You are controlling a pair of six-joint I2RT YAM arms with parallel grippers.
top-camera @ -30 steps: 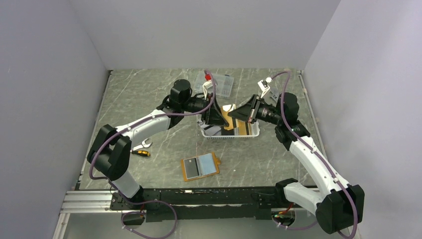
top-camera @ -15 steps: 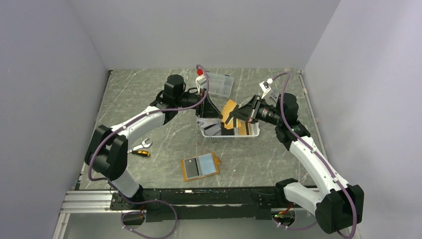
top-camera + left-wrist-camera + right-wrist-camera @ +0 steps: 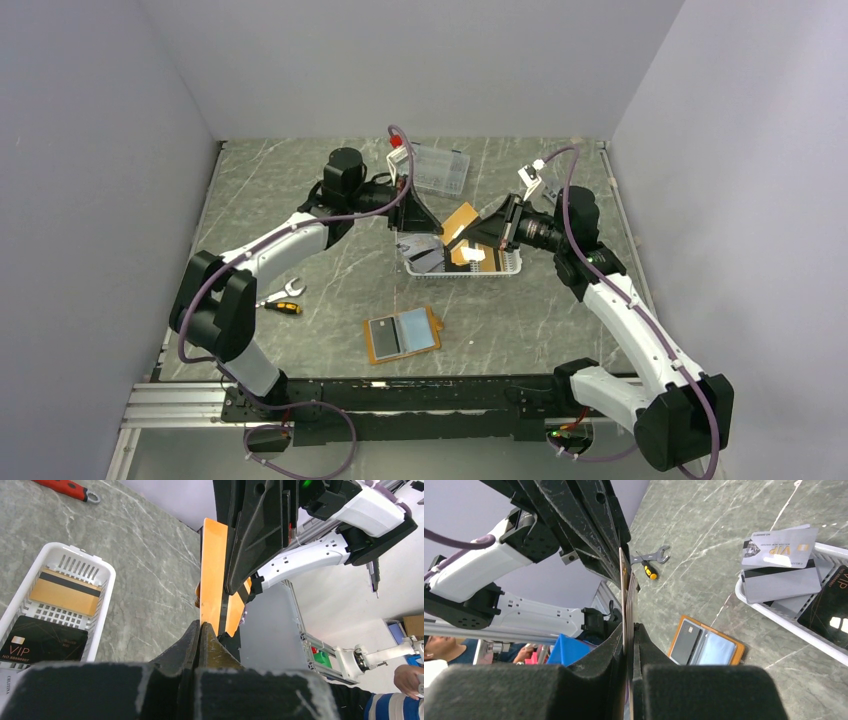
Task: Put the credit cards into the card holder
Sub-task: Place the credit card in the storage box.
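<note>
A thin orange-brown credit card [image 3: 461,215] hangs above the white basket [image 3: 505,268], gripped from both ends. My left gripper [image 3: 437,230] is shut on its near edge; the left wrist view shows the card [image 3: 212,575] rising from the closed left gripper [image 3: 200,626]. My right gripper [image 3: 468,237] is shut on the other end, where the card [image 3: 625,580] shows edge-on between the right gripper [image 3: 628,626] pads. The orange card holder [image 3: 403,334] lies open on the table, a dark card and a pale blue card in its pockets [image 3: 706,642].
The basket [image 3: 107,575] holds a gold-brown striped card [image 3: 65,592], a black VIP card [image 3: 42,640] and grey cards [image 3: 779,547]. A clear compartment box [image 3: 440,170] sits behind it. A wrench [image 3: 285,291] and a small screwdriver [image 3: 285,307] lie at the left.
My left gripper has shut from open and drawn back left and up. The orange-brown card has stayed above the basket between both grippers. The right arm barely moved.
</note>
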